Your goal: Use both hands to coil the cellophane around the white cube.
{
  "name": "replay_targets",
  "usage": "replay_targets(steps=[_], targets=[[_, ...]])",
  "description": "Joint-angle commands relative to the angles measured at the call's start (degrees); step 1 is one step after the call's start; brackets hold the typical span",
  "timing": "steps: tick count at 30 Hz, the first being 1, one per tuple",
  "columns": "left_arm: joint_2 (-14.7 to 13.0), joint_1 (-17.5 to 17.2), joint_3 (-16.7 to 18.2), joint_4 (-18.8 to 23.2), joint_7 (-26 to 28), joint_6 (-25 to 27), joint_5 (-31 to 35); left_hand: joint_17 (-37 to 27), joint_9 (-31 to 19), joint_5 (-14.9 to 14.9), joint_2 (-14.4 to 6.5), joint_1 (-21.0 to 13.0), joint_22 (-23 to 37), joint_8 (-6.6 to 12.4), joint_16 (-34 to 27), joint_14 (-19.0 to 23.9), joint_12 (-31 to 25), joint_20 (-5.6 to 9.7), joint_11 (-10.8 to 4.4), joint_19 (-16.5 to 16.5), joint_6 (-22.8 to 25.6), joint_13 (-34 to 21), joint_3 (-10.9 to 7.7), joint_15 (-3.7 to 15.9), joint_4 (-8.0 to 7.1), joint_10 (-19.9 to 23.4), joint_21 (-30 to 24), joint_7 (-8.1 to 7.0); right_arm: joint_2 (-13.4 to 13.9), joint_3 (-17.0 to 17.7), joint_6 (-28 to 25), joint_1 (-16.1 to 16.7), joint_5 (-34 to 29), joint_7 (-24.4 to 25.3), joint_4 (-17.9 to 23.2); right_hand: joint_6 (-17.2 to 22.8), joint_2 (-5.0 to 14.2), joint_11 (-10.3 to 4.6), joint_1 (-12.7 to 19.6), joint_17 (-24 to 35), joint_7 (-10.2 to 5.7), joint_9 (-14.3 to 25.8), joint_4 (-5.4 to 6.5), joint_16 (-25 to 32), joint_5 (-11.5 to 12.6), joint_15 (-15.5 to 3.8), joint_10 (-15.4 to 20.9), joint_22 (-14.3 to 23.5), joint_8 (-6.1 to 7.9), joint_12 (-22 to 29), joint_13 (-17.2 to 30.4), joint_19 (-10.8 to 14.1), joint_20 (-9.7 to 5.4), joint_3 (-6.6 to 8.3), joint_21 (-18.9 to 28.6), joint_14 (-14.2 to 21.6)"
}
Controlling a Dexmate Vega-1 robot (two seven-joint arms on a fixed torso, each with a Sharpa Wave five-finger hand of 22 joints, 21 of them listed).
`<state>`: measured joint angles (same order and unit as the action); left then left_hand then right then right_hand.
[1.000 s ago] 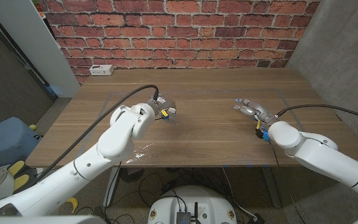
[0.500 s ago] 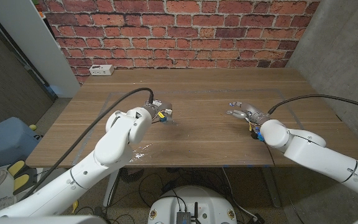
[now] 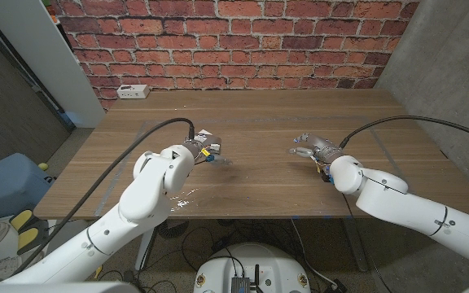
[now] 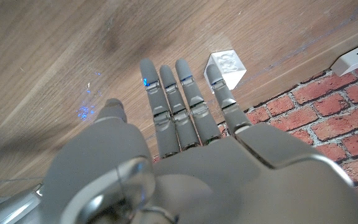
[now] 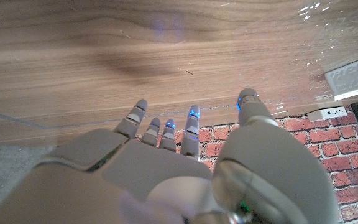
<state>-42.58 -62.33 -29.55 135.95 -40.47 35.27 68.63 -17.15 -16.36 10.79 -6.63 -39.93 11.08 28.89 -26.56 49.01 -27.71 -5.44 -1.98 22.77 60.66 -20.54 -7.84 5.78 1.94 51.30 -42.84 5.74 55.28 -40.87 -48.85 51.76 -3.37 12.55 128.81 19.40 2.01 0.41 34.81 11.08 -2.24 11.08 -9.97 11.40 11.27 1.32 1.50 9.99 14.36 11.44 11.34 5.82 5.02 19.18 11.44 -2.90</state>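
Both hands hover empty over the tabletop point(image 3: 259, 175), the left hand point(image 4: 185, 118) mostly closed and the right hand point(image 3: 309, 146) open. The white cube point(image 4: 226, 66) sits left of the table's centre, just past the left fingertips point(image 4: 213, 73). I cannot make out the cellophane sheet clearly.

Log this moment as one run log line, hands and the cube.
left hand: mostly closed, beside white cube | right hand: open, above table | cellophane: hard to make out | wrap: not yet begun

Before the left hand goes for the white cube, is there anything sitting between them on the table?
Nothing visible. In the left wrist view the left hand reaches over bare wooden table with the white cube just beyond its fingertips, and no object lies between them.
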Motion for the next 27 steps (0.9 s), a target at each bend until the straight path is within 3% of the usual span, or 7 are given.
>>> replay_targets(steps=[1,7,17,27], targets=[[-1.1,-0.9,0.2,0.6,1.8,2.6,-2.9,-3.2,-2.1,-0.2,-0.3,-0.4,0.5,3.39,-3.9,4.0,-2.4,0.13,0.26,2.6,3.4,-2.3,-0.21,0.45,1.17,4.6,-1.2,0.42,-2.2,-6.1,-3.6,-3.0,-8.1,-1.5,-0.6,3.0,-1.72,-0.13,1.9,0.3,-0.15,0.5,-0.16,0.2,1.0,-0.32,0.7,0.3,1.3,0.3,0.3,-0.2,0.1,-0.47,-0.1,-0.1],[-2.3,-1.5,0.7,1.1,3.8,2.9,-6.0,-5.9,-4.4,-0.3,-0.4,-0.3,0.7,6.38,-6.9,6.2,-4.2,0.13,0.6,4.1,5.7,-4.6,-0.36,0.33,1.75,7.7,-2.1,0.54,-3.5,-9.1,-6.9,-3.9,-12.2,-2.2,-0.5,4.3,-2.91,-0.63,3.1,0.3,0.0,0.9,0.05,0.6,1.4,-0.8,1.4,0.4,2.0,0.4,0.3,0.0,0.02,-1.01,0.1,0.7],[-4.7,-2.0,1.3,1.8,8.8,2.7,-10.9,-6.5,-5.5,-0.3,-0.6,-0.2,0.7,7.38,-7.3,6.4,-4.6,0.09,0.78,4.0,5.6,-5.7,-0.57,0.22,1.87,7.8,-2.2,0.71,-5.5,-12.3,-9.2,-3.4,-17.5,-1.0,-1.1,5.5,-4.01,-0.78,4.2,0.5,-0.04,1.6,0.43,1.2,2.0,-1.91,2.8,0.4,3.11,0.7,0.4,0.7,0.0,-1.84,0.4,2.2],[-7.4,-2.5,2.1,2.5,13.5,2.8,-16.2,-7.0,-6.7,-0.4,-0.6,-0.2,0.8,8.41,-7.6,6.5,-4.9,0.06,0.74,3.9,5.5,-6.9,-0.85,-0.17,2.15,8.0,-2.4,0.92,-6.4,-15.3,-10.9,-3.5,-22.5,-1.9,-1.7,6.9,-5.51,-2.24,7.9,0.6,-1.34,2.4,0.03,1.6,3.1,-3.54,4.3,0.4,4.74,0.8,0.5,2.0,-1.52,-2.47,0.7,3.4]])
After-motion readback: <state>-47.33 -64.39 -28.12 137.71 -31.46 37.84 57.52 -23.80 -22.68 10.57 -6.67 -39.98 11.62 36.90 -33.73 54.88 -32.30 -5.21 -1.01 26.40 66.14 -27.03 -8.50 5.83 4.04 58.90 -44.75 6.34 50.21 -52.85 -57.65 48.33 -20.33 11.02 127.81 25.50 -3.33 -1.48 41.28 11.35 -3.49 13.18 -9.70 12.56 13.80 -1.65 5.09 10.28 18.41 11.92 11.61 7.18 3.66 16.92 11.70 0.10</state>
